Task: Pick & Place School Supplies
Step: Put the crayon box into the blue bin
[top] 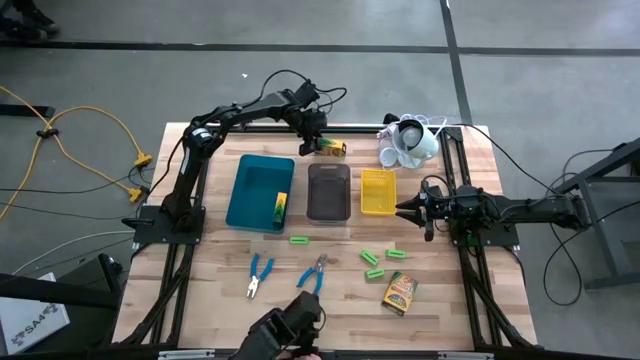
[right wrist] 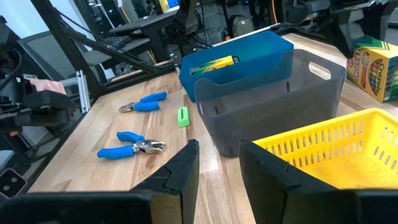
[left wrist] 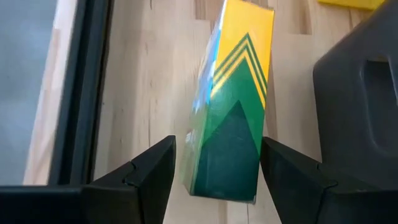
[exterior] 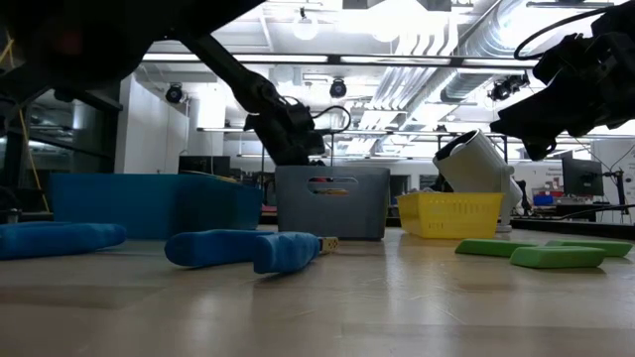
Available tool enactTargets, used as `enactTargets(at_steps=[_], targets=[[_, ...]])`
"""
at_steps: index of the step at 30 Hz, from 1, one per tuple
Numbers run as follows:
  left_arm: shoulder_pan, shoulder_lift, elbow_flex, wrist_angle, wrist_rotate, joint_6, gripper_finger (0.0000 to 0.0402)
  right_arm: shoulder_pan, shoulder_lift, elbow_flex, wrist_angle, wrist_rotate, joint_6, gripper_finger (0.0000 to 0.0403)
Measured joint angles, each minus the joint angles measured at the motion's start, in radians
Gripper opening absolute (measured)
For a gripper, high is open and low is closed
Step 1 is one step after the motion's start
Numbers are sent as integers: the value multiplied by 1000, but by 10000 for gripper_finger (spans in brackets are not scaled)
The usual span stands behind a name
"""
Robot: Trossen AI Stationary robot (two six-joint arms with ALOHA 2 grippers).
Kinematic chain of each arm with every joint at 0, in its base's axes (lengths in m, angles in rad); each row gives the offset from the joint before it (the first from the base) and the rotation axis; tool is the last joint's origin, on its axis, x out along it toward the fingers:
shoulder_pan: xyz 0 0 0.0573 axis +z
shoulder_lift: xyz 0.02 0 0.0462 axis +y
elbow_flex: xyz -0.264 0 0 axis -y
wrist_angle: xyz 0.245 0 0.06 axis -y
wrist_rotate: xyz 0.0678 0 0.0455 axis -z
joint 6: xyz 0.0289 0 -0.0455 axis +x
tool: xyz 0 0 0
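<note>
Left tool [left wrist: 214,177] released, straddling a crayon box [left wrist: 233,106] at the surface's twelve o'clock edge.
Right tool [right wrist: 217,163] parted, empty, by the yellow basket [top: 378,192]; teal tray [top: 257,195] holds another box [top: 281,208].

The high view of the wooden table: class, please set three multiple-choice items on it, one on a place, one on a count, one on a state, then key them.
1. Where is the left tool?
A. at the yellow-and-green printed box by the table's far edge
B. over the yellow mesh tray
C. beside the pliers

2. How many blue-handled pliers lie on the table?
A. one
B. two
C. four

3. How do the left tool's fingers stand?
A. shut empty
B. clamped on a stick
C. open, either side of the box

Key: 1 A, the tool meets the box; 2 B, one pair and another; 3 C, gaps show beside the box.
</note>
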Motion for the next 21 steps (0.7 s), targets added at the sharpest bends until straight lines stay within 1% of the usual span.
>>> enactTargets(at_steps=[3,5,16,18,21], targets=[[0,0,0,4,0,-1,220,0,0,0,0,0,0,106],[0,0,0,5,0,-2,209,0,0,0,0,0,0,106],[0,-1,0,5,6,-18,124,0,0,0,0,0,0,106],[0,-1,0,5,9,-21,115,0,0,0,0,0,0,106],[0,-1,0,5,10,-29,112,0,0,0,0,0,0,106]])
